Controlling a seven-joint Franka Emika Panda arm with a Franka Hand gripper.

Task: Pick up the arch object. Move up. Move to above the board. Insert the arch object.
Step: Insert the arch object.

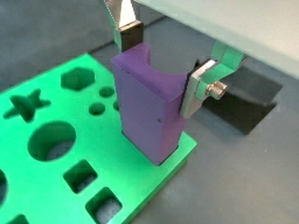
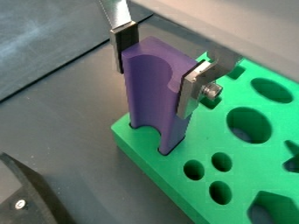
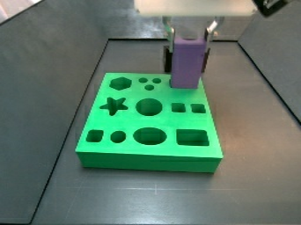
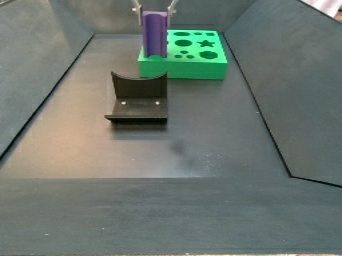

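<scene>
The arch object (image 1: pixel 152 109) is a tall purple block with a curved notch in its end. It stands upright at a corner of the green board (image 1: pixel 35 87), with its lower end in the corner cut-out and most of its length above the slab. My gripper (image 1: pixel 163 66) is at its upper end, one finger on each side, shut on it. Both wrist views show this; the block (image 2: pixel 158 96), board (image 2: pixel 176 157) and gripper (image 2: pixel 162 70) show again. In the side views the block (image 3: pixel 186 61) (image 4: pixel 155 35) stands at the board's (image 3: pixel 129 123) (image 4: pixel 201 68) edge under the gripper (image 3: pixel 188 35) (image 4: pixel 156 10).
The dark fixture (image 4: pixel 136 98) stands on the floor just in front of the board, close to the block's corner; it also shows in both wrist views (image 1: pixel 246 101) (image 2: pixel 24 197). Sloping dark walls (image 4: pixel 54 90) enclose the floor on both sides.
</scene>
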